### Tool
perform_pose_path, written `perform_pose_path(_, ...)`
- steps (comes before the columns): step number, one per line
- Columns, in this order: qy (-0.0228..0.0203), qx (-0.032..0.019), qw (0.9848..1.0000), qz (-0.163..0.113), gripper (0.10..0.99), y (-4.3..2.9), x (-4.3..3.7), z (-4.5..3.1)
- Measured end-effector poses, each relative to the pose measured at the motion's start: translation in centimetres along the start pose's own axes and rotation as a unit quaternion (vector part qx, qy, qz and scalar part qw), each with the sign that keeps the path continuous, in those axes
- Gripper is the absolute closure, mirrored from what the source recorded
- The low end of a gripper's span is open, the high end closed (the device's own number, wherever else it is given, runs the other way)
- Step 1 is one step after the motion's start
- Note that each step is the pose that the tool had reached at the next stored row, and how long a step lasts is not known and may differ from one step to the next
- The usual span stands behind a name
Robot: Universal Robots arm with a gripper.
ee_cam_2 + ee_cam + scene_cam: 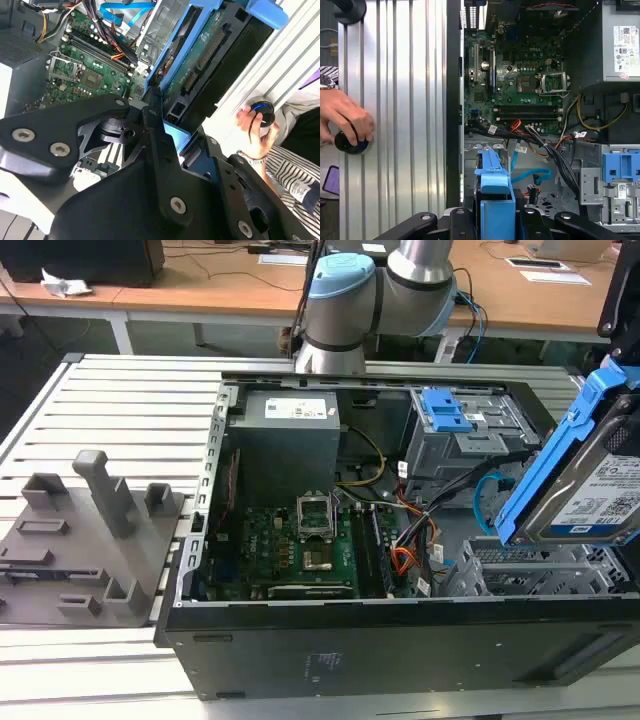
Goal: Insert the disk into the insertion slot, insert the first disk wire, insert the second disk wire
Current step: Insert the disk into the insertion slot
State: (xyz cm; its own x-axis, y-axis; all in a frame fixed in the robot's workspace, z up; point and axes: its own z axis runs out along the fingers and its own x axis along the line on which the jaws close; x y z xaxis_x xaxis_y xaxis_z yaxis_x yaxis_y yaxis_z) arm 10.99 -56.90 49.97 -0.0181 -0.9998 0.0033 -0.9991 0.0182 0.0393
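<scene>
1. Exterior view: an open case (400, 640) is laid on a ribbed aluminium counter (130, 410), and wooden desks (200, 295) are seen behind it, past the arm (345, 300).
2. A grey moulded fixture (90, 530) is set on the counter at the exterior view's left, just beside the case.
3. The disk (600, 490) is held tilted in the air at the exterior view's right, over the slot (540, 565) and not seated in it; whether its lower edge touches the slot cannot be told.
4. In the first wrist view the tool (495, 220) is seen clamped on the disk, which is gripped from both sides of its blue frame.
5. A motherboard (290, 540) is exposed inside the case, and a taller cage (455, 455) with a blue latch (445, 410) is found beyond the slot.
6. A hand (345, 120) is laid on a black knob (350, 144) on the counter outside the case; a striped sleeve (295, 175) is shown in the second wrist view.
</scene>
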Motion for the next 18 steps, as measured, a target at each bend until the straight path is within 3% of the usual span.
perform_pose_path(18, 0.0000, 0.0000, 1.0000, 0.000, 0.722, -0.10, -0.01, 2.63)
